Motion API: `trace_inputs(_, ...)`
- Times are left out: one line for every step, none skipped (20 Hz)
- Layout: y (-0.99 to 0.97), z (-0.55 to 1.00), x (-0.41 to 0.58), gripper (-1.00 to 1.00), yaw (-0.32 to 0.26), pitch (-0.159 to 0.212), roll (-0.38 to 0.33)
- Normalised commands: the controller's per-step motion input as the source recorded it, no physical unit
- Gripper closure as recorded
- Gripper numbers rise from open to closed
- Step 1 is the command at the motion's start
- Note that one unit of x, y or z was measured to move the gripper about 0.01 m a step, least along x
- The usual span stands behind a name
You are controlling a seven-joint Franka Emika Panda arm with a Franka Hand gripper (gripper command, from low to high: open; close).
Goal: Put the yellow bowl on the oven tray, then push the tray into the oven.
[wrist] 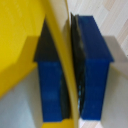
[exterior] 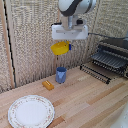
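Yellow dish hangs in mid-air, tilted, rim pinched betw. blue gripper pads, high above worktop. Blue cup directly under it; orange block at cup's 8 o'clock, white plate nearer cam. Baking sheet sticks out of oven at 3 o'clock, well apart from dish.

No words, labels, brand marks or numbers can be read in either view; the pictures are too coarse and blurred to show any lettering.
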Motion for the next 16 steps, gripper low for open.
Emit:
trace_inputs(-0.97,0.25,0.0,1.0,-0.085,0.0,0.007)
trace_inputs(-0.98,0.23,0.0,1.0,-0.081,0.0,0.007)
trace_inputs(-0.99,0.21,0.0,1.0,-0.08,0.0,0.007)
trace_inputs(-0.98,0.2,0.0,1.0,-0.084,0.0,0.005)
trace_inputs(-0.93,0.14,0.0,1.0,-0.102,0.0,0.001)
trace_inputs(-0.89,0.09,0.0,1.0,-0.12,0.0,0.0)
trace_inputs(-0.84,0.03,0.0,1.0,-0.141,0.0,0.0)
trace_inputs(-0.79,0.0,0.0,1.0,-0.16,-0.002,0.0)
trace_inputs(-0.79,0.0,0.0,1.0,-0.164,-0.002,0.0)
trace_inputs(-0.77,0.0,0.0,1.0,-0.168,-0.002,0.0)
trace_inputs(-0.77,0.0,0.0,1.0,-0.168,-0.002,0.0)
trace_inputs(-0.79,0.0,0.0,1.0,-0.162,0.0,0.0)
trace_inputs(-0.79,0.0,0.0,1.0,-0.162,0.0,0.0)
trace_inputs(-0.79,0.0,0.0,1.0,-0.16,0.0,0.0)
trace_inputs(-0.8,0.0,0.0,1.0,-0.158,0.0,0.0)
trace_inputs(-0.8,0.0,0.0,1.0,-0.155,0.0,0.0)
